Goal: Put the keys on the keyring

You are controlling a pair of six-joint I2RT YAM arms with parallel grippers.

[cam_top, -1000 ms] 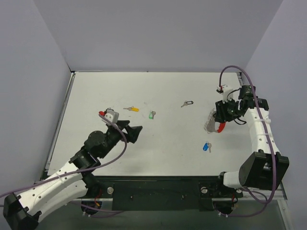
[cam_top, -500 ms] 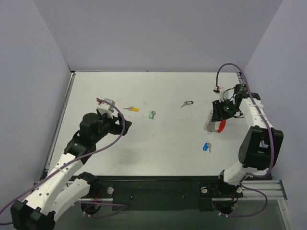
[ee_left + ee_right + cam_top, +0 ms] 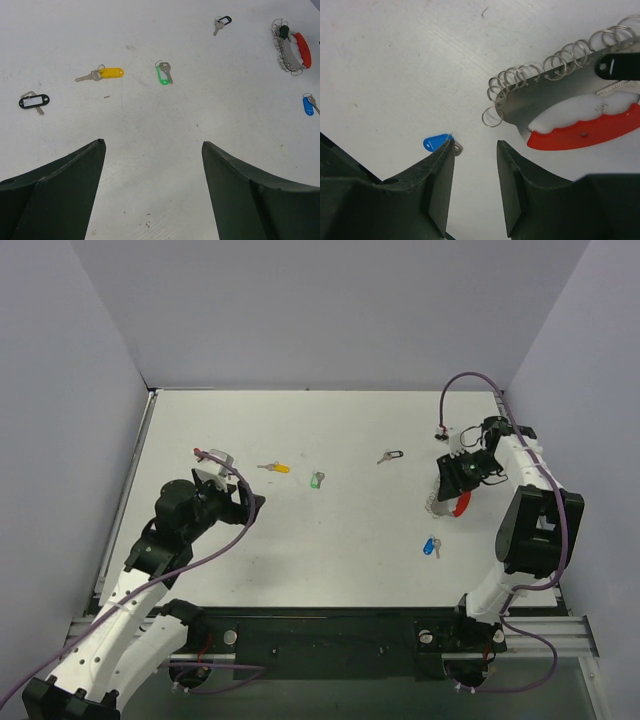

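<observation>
Pulling back on the left, lowering on the right: no key picked yet.

Since a second ago my left gripper (image 3: 152, 145) has swung back toward its own side and stands wide open, empty. My right arm has folded upright, and the right gripper (image 3: 475, 142) is lowering toward the keyring (image 3: 555, 95), fingers partly apart with nothing between them. The keyring lies flat at the right of the table (image 3: 350, 530), unmoved. The yellow-tag key (image 3: 102, 74), green-tag key (image 3: 164, 74) and blue-tag key (image 3: 436, 142) lie loose as before, so I judge the threading is not begun. The surface is white and lightly scuffed, with plain lilac walls (image 3: 330, 310) around.
</observation>
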